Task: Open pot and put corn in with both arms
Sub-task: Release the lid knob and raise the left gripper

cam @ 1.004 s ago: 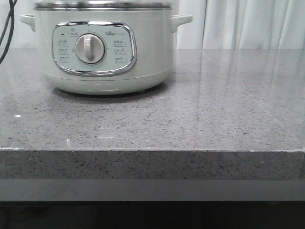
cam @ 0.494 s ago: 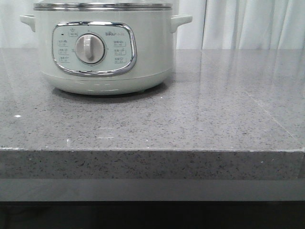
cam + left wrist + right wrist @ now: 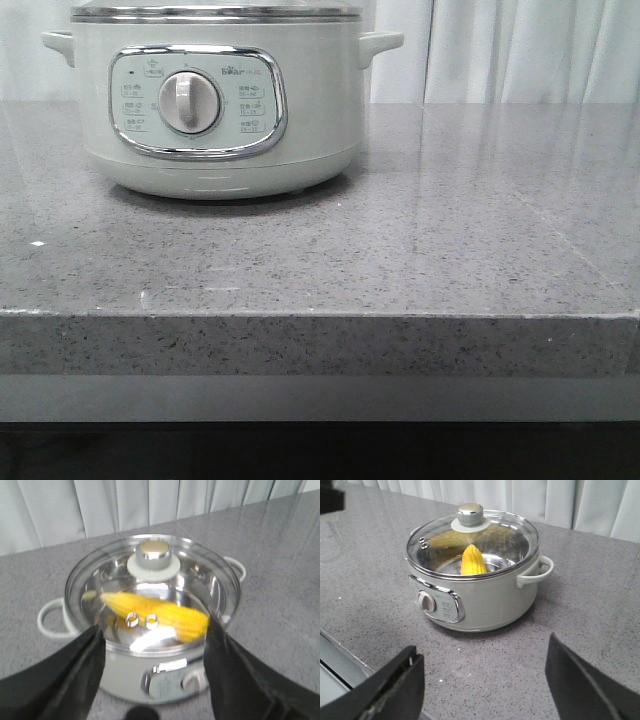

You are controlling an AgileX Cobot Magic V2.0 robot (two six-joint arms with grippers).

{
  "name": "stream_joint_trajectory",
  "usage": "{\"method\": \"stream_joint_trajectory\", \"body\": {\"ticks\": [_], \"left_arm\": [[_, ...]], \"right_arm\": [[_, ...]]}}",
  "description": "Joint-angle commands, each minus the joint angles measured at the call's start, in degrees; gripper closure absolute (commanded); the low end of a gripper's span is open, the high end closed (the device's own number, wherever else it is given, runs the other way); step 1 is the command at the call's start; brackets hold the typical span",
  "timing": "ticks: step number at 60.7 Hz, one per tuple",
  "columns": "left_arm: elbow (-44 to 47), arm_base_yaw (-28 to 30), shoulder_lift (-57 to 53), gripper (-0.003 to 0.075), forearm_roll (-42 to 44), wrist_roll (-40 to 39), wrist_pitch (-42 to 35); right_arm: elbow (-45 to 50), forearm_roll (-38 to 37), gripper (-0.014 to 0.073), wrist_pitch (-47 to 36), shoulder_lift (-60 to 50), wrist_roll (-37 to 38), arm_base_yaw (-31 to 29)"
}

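Now the corn (image 3: 473, 560) lies inside the pot (image 3: 215, 105), under its glass lid (image 3: 475, 540). On the grey surface (image 3: 400, 250) the pot sits at about ten o'clock. My left pincer (image 3: 152, 675) is partly open and my right pincer (image 3: 485, 685) is wide; both hold nothing.

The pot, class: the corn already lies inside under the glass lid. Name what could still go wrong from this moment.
1. The left claw hangs partly open well back from the pot; a careless return might clip the knob and shift the lid.
2. The corn leans tilted inside the pot; it may be touching the glass, so the lid might not seat fully.
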Motion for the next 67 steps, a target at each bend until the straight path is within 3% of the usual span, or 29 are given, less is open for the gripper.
{"method": "stream_joint_trajectory", "body": {"ticks": [1,16,28,32,43,49,52,67], "left_arm": [[3.5,0.0,-5.3,0.0291,0.0,-0.1,-4.1],[13.9,0.0,-15.5,0.0293,-0.1,-0.1,-4.9],[15.0,0.0,-16.2,0.0338,0.0,-0.1,-4.8],[15.0,0.0,-16.2,0.0403,0.0,-0.1,-5.0],[15.0,0.0,-16.2,0.0612,0.0,-0.1,-5.1],[15.0,0.0,-16.2,0.0705,0.0,-0.1,-5.1],[15.0,0.0,-16.2,0.0742,0.0,-0.1,-4.9],[15.0,0.0,-16.2,0.0741,-0.2,-0.1,-4.5]], "right_arm": [[-1.5,0.6,0.0062,-4.3,-0.2,-0.1,0.0],[-1.5,0.6,0.0062,-4.3,-0.2,-0.1,0.0],[-1.5,0.6,0.0068,-4.3,-0.2,-0.1,0.0],[-1.5,0.6,0.0132,-4.3,-0.2,-0.1,0.0],[-1.5,0.6,0.0503,-4.2,-0.2,-0.1,0.0],[-1.5,0.6,0.0657,-4.2,-0.2,-0.1,0.0],[-1.5,0.6,0.0654,-4.2,-0.2,-0.1,0.0],[-1.5,0.6,0.0659,-4.2,-0.2,-0.1,0.0]]}}
